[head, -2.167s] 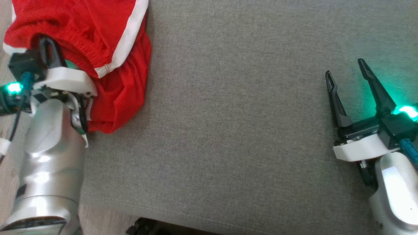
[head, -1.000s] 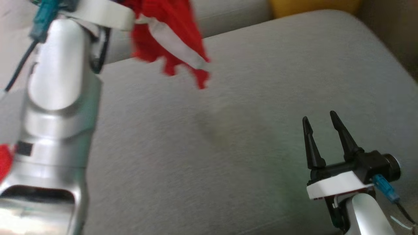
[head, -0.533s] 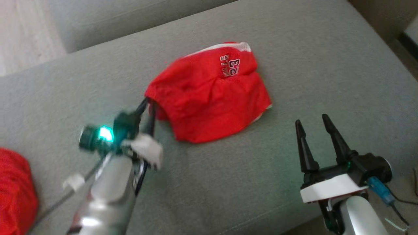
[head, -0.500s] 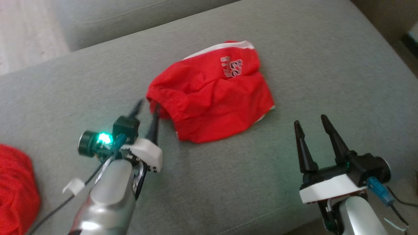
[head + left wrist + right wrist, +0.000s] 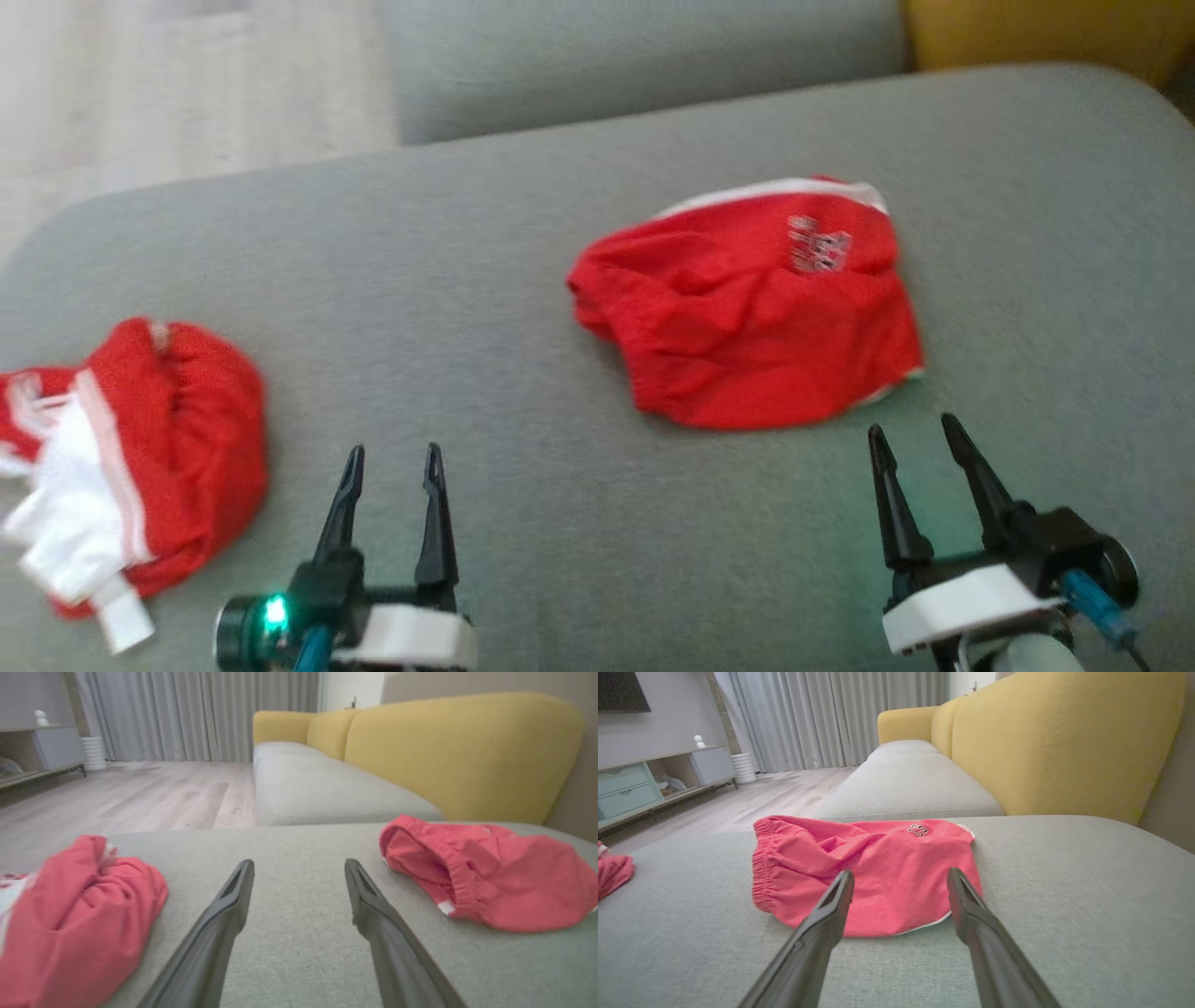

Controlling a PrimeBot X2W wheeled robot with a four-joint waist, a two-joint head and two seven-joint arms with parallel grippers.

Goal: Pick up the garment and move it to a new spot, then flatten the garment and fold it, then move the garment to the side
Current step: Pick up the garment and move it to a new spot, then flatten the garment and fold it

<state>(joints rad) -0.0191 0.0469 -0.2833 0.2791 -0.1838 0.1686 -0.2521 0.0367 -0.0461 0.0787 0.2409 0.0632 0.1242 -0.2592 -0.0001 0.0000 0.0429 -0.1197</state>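
Toward the right edge of the sofa seat (image 5: pixel 523 233), the red garment (image 5: pixel 747 317) lies crumpled, touching neither hand. Left hand (image 5: pixel 394 457) and right hand (image 5: pixel 913 429) hover near the front edge, fingers parted, holding nothing. Another red-and-white bundle (image 5: pixel 159 448) sits by the left edge.

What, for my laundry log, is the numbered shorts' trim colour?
White trim on red shorts; clearest in head view.

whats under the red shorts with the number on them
The red shorts lie crumpled directly on the grey sofa cushion. A white edge peeks out beneath their near hem. Anything else under the fabric is covered and cannot be seen.
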